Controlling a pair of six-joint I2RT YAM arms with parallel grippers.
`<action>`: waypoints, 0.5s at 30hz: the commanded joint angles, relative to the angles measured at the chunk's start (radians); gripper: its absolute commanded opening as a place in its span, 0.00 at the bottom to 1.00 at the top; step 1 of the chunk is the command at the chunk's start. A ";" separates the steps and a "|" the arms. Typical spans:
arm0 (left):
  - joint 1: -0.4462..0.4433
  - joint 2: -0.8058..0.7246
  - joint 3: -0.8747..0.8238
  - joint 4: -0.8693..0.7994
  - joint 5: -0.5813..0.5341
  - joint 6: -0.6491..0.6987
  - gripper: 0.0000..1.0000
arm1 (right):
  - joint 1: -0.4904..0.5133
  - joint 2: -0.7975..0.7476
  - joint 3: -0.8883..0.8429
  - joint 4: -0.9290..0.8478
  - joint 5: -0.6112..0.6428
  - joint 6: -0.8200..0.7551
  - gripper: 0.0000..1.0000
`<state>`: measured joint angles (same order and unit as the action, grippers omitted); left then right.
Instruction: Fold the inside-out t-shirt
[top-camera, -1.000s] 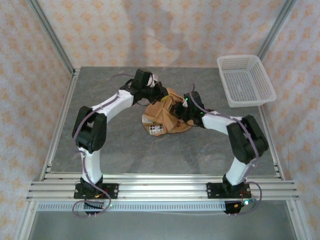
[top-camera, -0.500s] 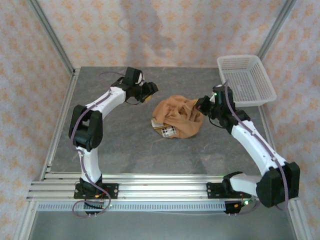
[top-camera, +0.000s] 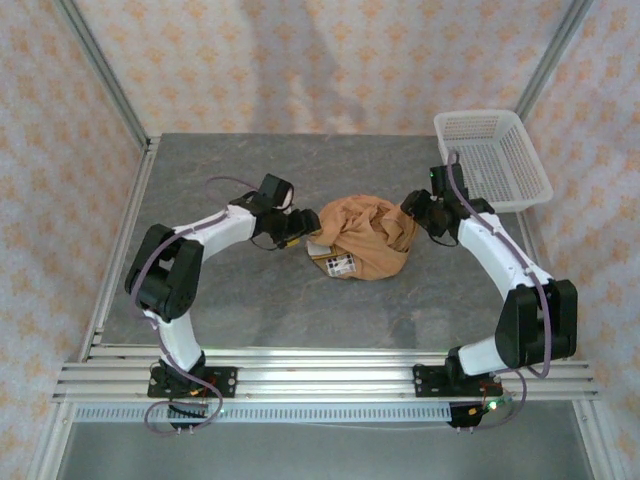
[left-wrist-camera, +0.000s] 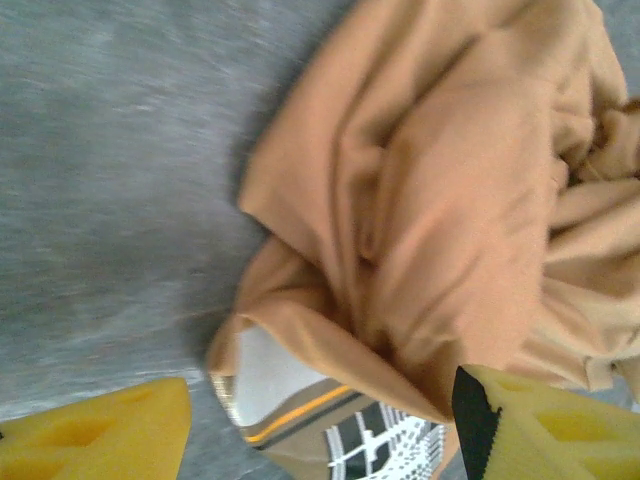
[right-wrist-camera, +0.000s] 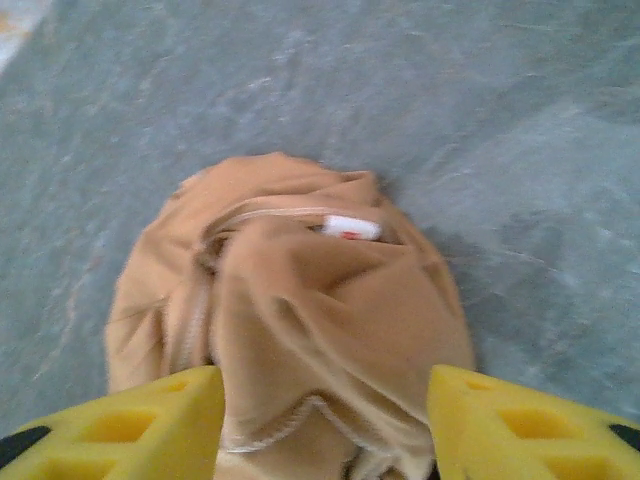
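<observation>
From above, the inside-out t-shirt (top-camera: 365, 240) lay bunched in a rounded heap on the table (top-camera: 250, 300), nearer the arms than the white mesh basket (top-camera: 492, 160) and well to its left. The right gripper (top-camera: 412, 210) sat between basket and heap, and the left gripper (top-camera: 297, 225) sat at the heap's side away from the basket. Only the left was close to the cloth; the right hung well above it. In the left wrist view, the yellow fingers (left-wrist-camera: 110, 430) stood wide apart and released, holding nothing. Folds ran in every direction, and a checked patch (left-wrist-camera: 370, 445) and a pale label (left-wrist-camera: 265, 375) lay at the edge farthest from the basket. In the right wrist view, that gripper was likewise spread and empty on either side of the basket-facing lump, where a small white tag (right-wrist-camera: 350, 228) sat beside a seam. The step in hand looked like opening the heap flat. To do it well, each gripper would pinch one outer edge, not a thick wad. One would then draw toward the basket and the other away from it, low over the table, so the cloth spread instead of twisting.
</observation>
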<state>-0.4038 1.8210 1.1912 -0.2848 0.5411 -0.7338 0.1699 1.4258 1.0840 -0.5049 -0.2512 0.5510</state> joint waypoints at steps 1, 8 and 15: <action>-0.003 0.052 0.042 0.048 0.000 -0.005 0.70 | 0.001 -0.034 -0.021 -0.059 0.058 -0.031 0.57; 0.006 0.037 0.059 -0.007 -0.036 0.027 0.56 | 0.143 0.028 0.001 0.032 -0.111 -0.084 0.43; 0.032 -0.026 -0.014 -0.007 -0.044 0.033 0.52 | 0.200 0.250 0.099 0.008 -0.114 -0.152 0.48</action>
<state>-0.3847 1.8450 1.2011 -0.2729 0.5289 -0.7246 0.3725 1.6241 1.1511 -0.4820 -0.3630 0.4461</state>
